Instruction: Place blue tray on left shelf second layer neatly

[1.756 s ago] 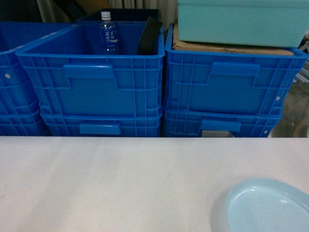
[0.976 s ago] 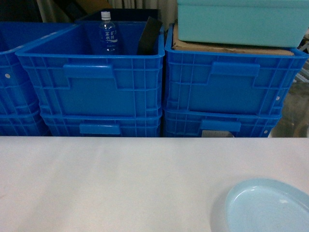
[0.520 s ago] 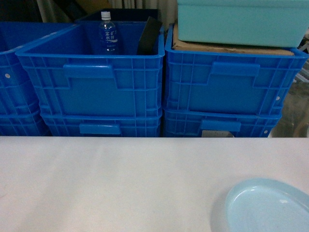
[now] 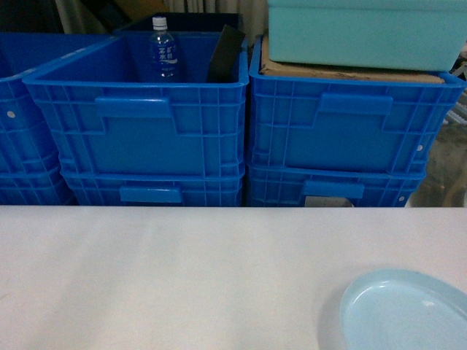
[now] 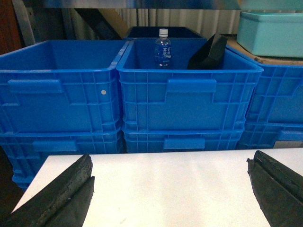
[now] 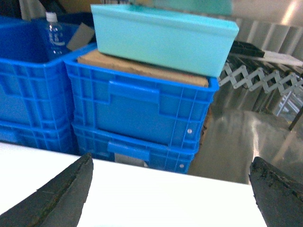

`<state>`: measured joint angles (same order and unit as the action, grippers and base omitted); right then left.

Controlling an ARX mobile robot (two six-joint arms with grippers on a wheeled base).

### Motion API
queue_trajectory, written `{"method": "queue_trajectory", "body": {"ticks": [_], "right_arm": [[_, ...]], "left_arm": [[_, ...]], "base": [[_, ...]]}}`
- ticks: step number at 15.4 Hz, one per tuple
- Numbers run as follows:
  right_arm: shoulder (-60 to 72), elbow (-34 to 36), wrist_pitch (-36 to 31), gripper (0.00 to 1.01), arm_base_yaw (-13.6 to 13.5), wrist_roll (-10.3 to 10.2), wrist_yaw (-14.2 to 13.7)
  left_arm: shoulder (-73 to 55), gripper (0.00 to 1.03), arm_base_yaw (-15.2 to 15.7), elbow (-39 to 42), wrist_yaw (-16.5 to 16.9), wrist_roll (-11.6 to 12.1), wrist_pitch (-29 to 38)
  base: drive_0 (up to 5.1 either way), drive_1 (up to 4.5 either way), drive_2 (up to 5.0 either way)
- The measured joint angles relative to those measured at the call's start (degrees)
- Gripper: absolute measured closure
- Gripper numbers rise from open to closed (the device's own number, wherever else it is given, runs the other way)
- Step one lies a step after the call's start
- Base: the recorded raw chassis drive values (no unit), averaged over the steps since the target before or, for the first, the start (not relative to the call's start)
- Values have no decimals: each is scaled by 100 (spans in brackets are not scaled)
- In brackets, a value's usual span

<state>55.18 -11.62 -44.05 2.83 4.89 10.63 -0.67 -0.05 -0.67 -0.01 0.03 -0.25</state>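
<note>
— Where's the tray?

— The tray [image 4: 406, 312] lies flat on the white table [image 4: 182, 277], at the near right corner of my head view, partly cut off by the frame. Neither wrist camera catches it.

— And your grippers?

— My head view shows neither. My left gripper [image 5: 173, 189] hangs over the table with its fingers [image 5: 57, 198] spread wide, grasping nothing. My right gripper [image 6: 173, 189] is released the same way, one dark finger at each lower corner of its view.

— What else differs between views?

— All three show stacked crates [image 4: 139, 117] behind the table, a bottle [image 4: 163, 49] standing in the middle one, and a teal box [image 4: 365, 33] on cardboard [image 6: 142, 70] atop the right stack. My left wrist best sees the far-left crate [image 5: 57, 85] open from above. My right wrist best shows shiny steel surfaces and a folding lattice [image 6: 258, 78] to the right of the crates; I can't tell whether that's the shelf.
</note>
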Motion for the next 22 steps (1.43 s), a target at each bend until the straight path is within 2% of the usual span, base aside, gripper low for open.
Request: {"method": "queue_trajectory", "body": {"ticks": [2,5,7,9,10,13,16,20,22], "right_arm": [[1294,-90,-369,3,142,293,92],[2575,-527,-103,3,437,584,254],[3235,-629,-315,3,476,826,330],[3941,-798,-20,3,546,929,511],[4212,-855,-11,3,544,997,516],[4935,-1263,205,3,535,1014,527],[5372,-1366,310,3,503,988,487],[5890,-1438,400,3,527,815,466],[6017,-1440,223,3,638,772,529]], "left_arm": [[0,5,0,0,0,0,0],[0,5,0,0,0,0,0],[0,5,0,0,0,0,2],[0,5,0,0,0,0,0],[0,5,0,0,0,0,0],[0,5,0,0,0,-2,0],[0,5,0,0,0,0,2],[0,5,0,0,0,0,0],[0,5,0,0,0,0,-2]], "base": [[0,0,0],[0,0,0],[0,0,0],[0,0,0],[0,0,0],[0,0,0],[0,0,0],[0,0,0],[0,0,0]]}}
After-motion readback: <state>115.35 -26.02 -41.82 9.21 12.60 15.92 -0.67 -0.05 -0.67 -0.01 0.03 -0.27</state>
